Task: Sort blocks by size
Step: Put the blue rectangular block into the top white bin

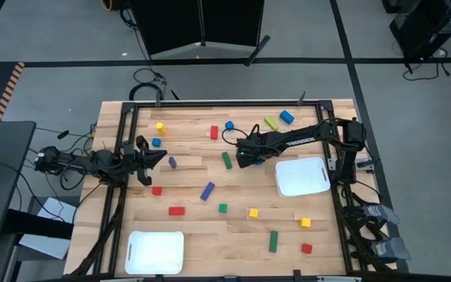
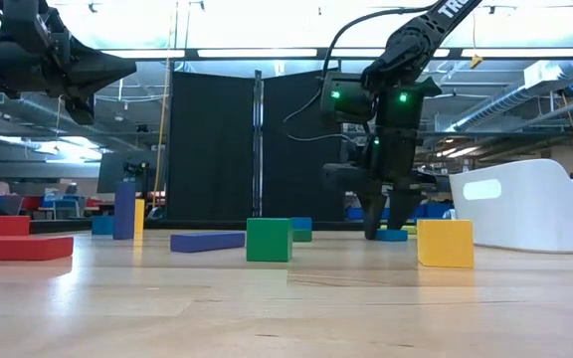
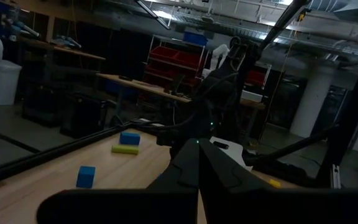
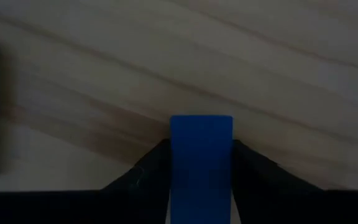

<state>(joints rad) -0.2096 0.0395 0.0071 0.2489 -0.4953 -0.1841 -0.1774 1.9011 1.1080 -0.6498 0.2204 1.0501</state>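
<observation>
The right wrist view shows the right end effector (image 4: 201,163) pinching a blue block (image 4: 201,155) against the bench (image 4: 166,56). The left end effector (image 1: 156,158) waits pressed together, well apart.

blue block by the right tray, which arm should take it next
Right. The right tool is down at the table with the blue block between its fingers, close to the white tray. The left tool hangs at the far left side, raised off the table.
</observation>
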